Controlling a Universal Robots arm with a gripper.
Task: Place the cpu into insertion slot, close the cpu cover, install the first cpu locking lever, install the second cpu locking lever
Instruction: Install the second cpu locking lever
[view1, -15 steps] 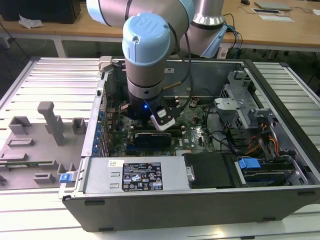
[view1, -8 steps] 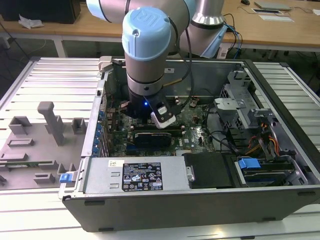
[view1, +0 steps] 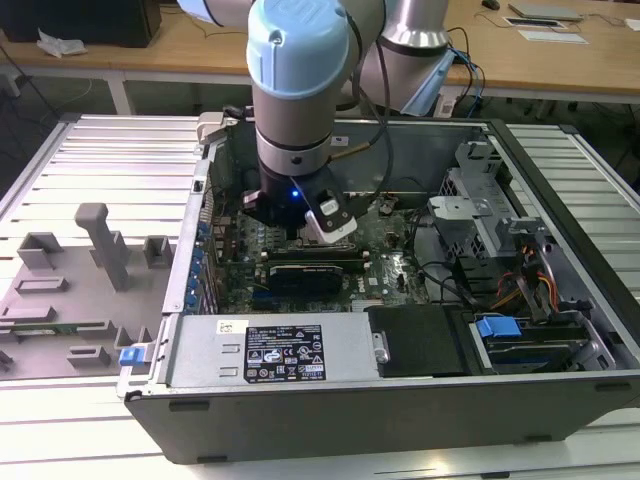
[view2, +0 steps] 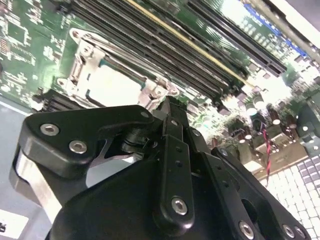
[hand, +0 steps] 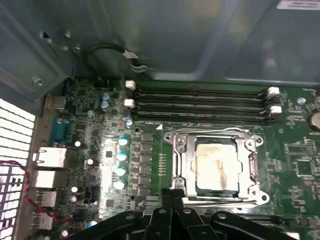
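Inside the open computer case (view1: 560, 330) on the slatted bench, we are hovering our gripper (hand: 172, 196), jaws pressed together and empty, just beside the socket's near edge, where the cpu (hand: 216, 167) is lying seated under the lowered cpu cover (hand: 181, 159).

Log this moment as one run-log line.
cpu: seated in insertion slot | cpu cover: closed over it | end effector: at socket edge
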